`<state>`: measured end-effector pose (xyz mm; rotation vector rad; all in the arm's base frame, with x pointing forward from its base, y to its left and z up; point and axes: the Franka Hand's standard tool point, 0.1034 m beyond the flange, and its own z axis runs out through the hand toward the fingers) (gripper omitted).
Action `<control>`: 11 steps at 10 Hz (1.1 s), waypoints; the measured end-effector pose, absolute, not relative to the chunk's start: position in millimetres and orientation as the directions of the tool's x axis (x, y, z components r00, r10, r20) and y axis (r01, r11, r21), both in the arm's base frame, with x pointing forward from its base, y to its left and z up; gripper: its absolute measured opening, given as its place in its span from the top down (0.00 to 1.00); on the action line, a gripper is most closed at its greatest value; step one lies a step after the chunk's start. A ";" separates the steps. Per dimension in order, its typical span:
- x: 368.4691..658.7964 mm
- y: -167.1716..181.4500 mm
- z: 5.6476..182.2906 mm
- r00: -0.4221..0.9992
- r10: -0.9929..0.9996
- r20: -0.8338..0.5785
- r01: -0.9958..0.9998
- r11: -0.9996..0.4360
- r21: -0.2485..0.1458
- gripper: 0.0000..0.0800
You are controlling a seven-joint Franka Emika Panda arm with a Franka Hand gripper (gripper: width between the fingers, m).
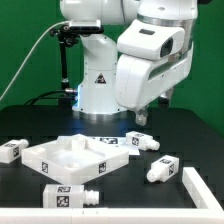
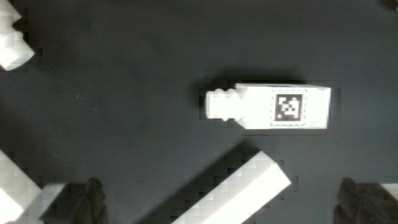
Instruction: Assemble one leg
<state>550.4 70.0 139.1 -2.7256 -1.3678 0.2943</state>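
Observation:
A leg (image 1: 142, 142), a small white blocky peg with tags, lies on the black table just below my gripper (image 1: 140, 119). In the wrist view this leg (image 2: 272, 105) lies on its side with its round stub toward the picture's left, ahead of my gripper (image 2: 217, 205). The two dark fingers (image 2: 71, 200) stand wide apart with nothing held. A white flat strip end (image 2: 231, 190) lies on the table between them. Other legs lie at the exterior view's left (image 1: 12, 150), front (image 1: 68, 196) and right (image 1: 162, 168).
The big white square panel with raised rim (image 1: 60, 158) lies left of centre. The marker board (image 1: 106, 141) lies behind it. A white part (image 1: 205, 190) sits at the front right corner. Another white piece (image 2: 15, 40) shows at the wrist view's edge.

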 end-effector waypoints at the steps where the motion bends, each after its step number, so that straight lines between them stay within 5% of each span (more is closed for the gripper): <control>1: 550.8 70.1 139.5 0.584 0.800 -0.136 0.785 -0.599 -0.158 0.19; 11: 547.1 60.6 135.8 0.592 0.792 -0.148 0.776 -0.610 -0.159 0.19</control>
